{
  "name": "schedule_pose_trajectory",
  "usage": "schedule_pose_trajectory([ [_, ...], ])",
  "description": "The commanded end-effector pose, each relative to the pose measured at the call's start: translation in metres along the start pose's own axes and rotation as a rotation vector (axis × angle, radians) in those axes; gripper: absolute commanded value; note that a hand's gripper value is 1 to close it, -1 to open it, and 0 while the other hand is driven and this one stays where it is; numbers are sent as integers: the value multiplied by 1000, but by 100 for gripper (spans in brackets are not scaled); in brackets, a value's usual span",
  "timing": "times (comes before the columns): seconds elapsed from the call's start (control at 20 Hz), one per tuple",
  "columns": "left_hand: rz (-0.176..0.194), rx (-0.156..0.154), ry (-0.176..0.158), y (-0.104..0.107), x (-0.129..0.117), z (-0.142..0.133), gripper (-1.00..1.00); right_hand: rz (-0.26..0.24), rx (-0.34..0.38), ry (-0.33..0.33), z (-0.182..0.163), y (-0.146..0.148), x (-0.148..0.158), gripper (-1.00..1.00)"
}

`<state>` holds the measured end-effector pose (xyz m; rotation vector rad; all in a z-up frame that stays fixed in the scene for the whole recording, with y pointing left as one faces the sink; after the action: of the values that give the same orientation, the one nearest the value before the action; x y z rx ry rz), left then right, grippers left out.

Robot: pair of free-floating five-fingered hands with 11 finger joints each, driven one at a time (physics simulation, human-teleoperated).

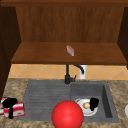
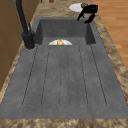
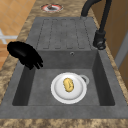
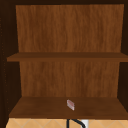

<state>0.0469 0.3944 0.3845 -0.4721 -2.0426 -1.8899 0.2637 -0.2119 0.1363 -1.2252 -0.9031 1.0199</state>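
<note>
Hovering at the basin's front edge, the right hand (image 1: 94, 103) points loosely curled, empty fingers (image 3: 37, 63) down toward the white plate (image 3: 58, 93); the yellow potato-like lump (image 3: 68, 85) on it lies untouched, just beyond the fingertips. The left hand (image 1: 10, 103) curls over a red-and-white striped thing (image 1: 18, 110) on the counter. Nothing is lifted yet.

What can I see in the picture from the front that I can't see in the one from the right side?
Front view alone: the left hand on a red-and-white striped thing, a red ball, and a small block on the wooden shelf.
Both: a red-rimmed dish on the counter, the right hand above the sink basin, the white plate with a yellow item, and the black faucet.
</note>
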Motion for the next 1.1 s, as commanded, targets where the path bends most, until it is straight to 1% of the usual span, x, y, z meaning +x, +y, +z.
schedule_pose_trajectory([
  [0.0,-54,-27,-4,19,18,-19,100,0,0,0,0,0,0,0],
  [0.3,-62,-21,-8,44,38,-51,100,0,0,0,0,0,0,0],
  [0.5,-66,-26,-2,64,54,-68,100,0,0,0,0,0,0,0],
  [0.8,-62,-21,-4,98,76,-88,100,0,0,0,0,0,0,0],
  [1.05,-67,-19,-7,128,92,-103,100,0,0,0,0,0,0,0],
])
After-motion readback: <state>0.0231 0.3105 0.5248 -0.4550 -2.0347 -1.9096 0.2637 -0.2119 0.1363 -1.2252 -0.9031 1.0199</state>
